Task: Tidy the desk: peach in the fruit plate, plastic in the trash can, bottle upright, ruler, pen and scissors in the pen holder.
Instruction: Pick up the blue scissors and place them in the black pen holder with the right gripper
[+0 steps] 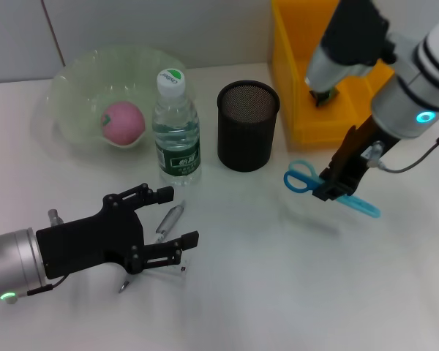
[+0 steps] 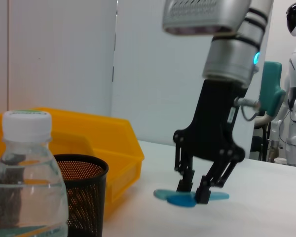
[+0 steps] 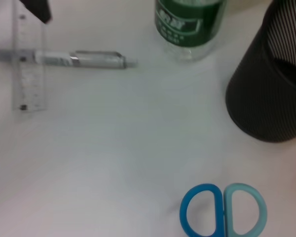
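Reaching down over the blue scissors [image 1: 329, 189], the right gripper [image 1: 335, 189] has its two black fingers set one on each side of the middle of them, and the gap looks narrow, so it seems to be pinching them. The scissors are held above the white table [image 1: 278, 292], with the round handles pointing toward the black mesh pen holder [image 1: 248, 126] and the long blades pointing away from it, toward the robot's right. The pen holder stands just beside the handles, so the right arm is much nearer to this job. The left gripper [image 1: 177, 225] is well away on the other side, with its fingers spread wide over the silver pen [image 1: 168, 221] and the clear ruler [image 3: 29, 69]. The bottle [image 1: 176, 131] already stands up, and the peach [image 1: 123, 123] sits in the fruit plate [image 1: 73, 88]. The yellow bin [image 1: 307, 110] is behind the pen holder.
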`<state>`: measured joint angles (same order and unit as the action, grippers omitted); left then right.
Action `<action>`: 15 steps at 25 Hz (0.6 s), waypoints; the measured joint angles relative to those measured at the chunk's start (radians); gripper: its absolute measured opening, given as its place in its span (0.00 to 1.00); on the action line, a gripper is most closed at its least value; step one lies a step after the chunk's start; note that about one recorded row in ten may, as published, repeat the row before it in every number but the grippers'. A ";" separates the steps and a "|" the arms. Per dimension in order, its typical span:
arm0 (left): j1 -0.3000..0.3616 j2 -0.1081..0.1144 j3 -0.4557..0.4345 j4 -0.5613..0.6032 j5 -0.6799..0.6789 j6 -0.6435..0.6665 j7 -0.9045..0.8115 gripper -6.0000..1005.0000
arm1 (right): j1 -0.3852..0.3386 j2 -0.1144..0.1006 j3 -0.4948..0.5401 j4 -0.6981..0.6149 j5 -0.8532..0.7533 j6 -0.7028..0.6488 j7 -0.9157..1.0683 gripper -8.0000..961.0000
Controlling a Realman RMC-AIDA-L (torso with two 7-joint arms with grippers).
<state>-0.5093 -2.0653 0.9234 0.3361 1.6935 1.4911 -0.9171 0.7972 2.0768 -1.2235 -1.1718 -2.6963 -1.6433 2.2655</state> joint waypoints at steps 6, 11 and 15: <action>0.000 0.001 0.000 0.000 0.000 0.000 -0.007 0.82 | -0.058 0.000 0.104 -0.167 0.083 -0.096 -0.043 0.28; 0.000 0.001 0.000 0.000 0.002 0.000 -0.013 0.82 | -0.112 0.000 0.229 -0.270 0.199 -0.089 -0.102 0.28; 0.000 0.000 0.000 0.000 0.004 0.001 -0.014 0.82 | -0.149 0.000 0.287 -0.248 0.316 0.002 -0.169 0.28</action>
<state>-0.5093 -2.0653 0.9234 0.3360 1.6974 1.4920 -0.9315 0.6482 2.0769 -0.9363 -1.4202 -2.3803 -1.6410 2.0962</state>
